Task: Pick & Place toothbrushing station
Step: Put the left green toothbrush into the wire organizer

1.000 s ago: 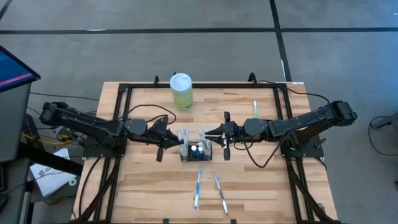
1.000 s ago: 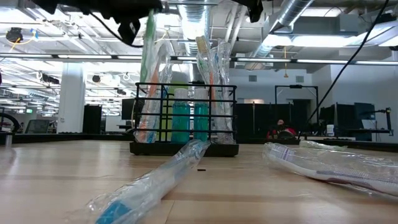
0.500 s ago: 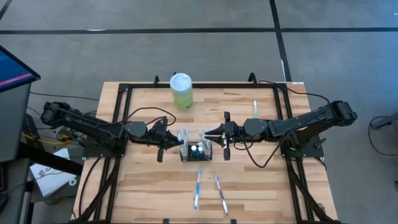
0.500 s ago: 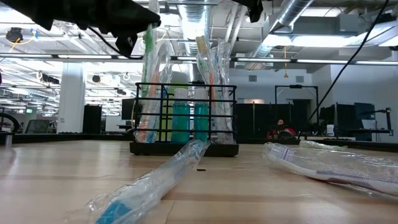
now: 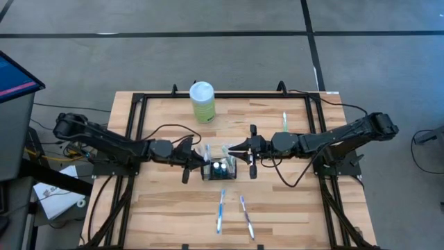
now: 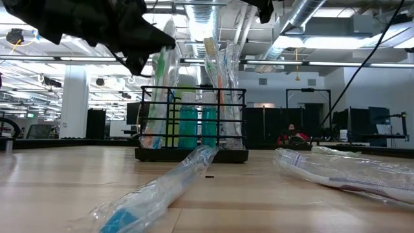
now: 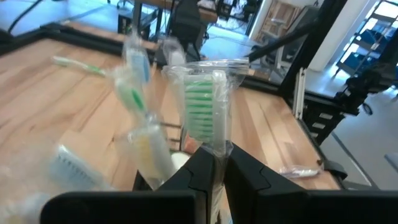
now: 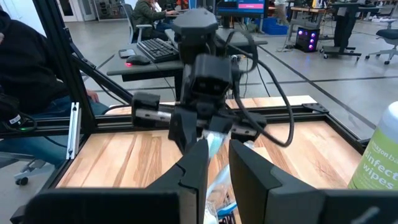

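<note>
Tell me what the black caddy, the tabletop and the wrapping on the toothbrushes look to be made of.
Caddy: thin black wire or rod, probably coated metal; you can see through its bars.
Tabletop: pale wood with a matte finish, showing plank seams and grain.
Toothbrush wrapping: clear, crinkled plastic film, glossy with highlights.

A pale wooden table [image 5: 159, 208] with plank grain, ringed by a black metal frame [image 5: 136, 111]. Near its middle stands the caddy [image 5: 219, 169] (a small black wire rack). A pale green bottle [image 5: 202, 102] with a white cap stands near the far edge. Two wrapped toothbrushes [image 5: 220, 210] lie side by side near the front edge, apart from the caddy. Another wrapped toothbrush [image 5: 284, 122], green, lies toward the far right, well apart from the rest.
</note>
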Motion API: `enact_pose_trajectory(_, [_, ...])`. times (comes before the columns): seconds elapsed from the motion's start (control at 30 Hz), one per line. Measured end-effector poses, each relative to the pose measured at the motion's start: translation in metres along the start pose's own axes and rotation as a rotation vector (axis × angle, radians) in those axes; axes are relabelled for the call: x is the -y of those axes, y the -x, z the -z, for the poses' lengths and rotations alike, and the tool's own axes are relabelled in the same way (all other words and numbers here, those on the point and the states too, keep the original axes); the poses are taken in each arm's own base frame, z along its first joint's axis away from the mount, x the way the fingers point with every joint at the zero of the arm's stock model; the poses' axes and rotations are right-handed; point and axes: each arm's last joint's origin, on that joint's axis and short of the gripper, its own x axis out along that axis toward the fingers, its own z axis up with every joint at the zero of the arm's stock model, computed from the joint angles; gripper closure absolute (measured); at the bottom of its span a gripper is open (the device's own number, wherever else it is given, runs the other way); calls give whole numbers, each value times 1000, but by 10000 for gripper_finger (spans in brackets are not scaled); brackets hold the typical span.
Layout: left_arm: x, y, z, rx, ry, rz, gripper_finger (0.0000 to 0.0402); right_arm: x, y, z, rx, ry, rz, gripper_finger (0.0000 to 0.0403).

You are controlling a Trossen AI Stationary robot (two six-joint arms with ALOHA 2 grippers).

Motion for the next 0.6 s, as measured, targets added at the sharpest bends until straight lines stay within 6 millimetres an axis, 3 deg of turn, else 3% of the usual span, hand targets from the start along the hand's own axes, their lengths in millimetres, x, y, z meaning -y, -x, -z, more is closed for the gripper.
enact_pose_trajectory(0.6, [5, -6, 11, -37, 10, -3, 386, 0, 0, 2, -25, 6, 2, 346])
